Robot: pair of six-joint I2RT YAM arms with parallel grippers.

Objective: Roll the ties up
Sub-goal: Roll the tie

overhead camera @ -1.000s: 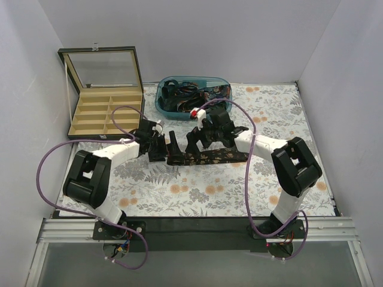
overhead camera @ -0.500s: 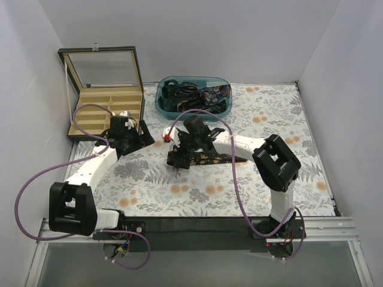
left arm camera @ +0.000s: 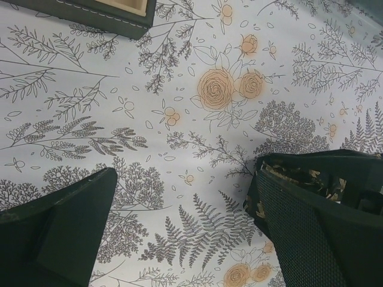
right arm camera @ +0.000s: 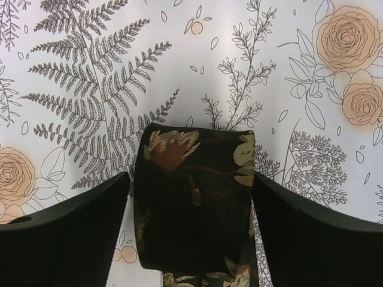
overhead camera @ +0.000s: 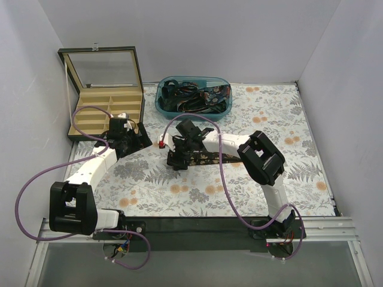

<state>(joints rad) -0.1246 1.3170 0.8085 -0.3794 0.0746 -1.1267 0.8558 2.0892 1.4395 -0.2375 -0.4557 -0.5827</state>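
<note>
A dark tie with orange-gold pattern lies across the middle of the floral cloth. Its left end is folded over into a short thick roll. My right gripper sits over that end. In the right wrist view the right gripper is open, one finger on each side of the roll; the right finger is at the fabric's edge and a thin gap shows on the left. My left gripper hovers open near the box corner, apart from the tie. In the left wrist view the left gripper is empty, and the tie's end peeks out behind its right finger.
A blue bin at the back holds more tangled ties. An open black box with wooden compartments and a raised glass lid stands at the back left; its corner shows in the left wrist view. Purple cables loop over both arms.
My left gripper left the tie's left end and swung back toward the box. My right gripper slid left along the tie to its folded end, and its fingers have narrowed.
</note>
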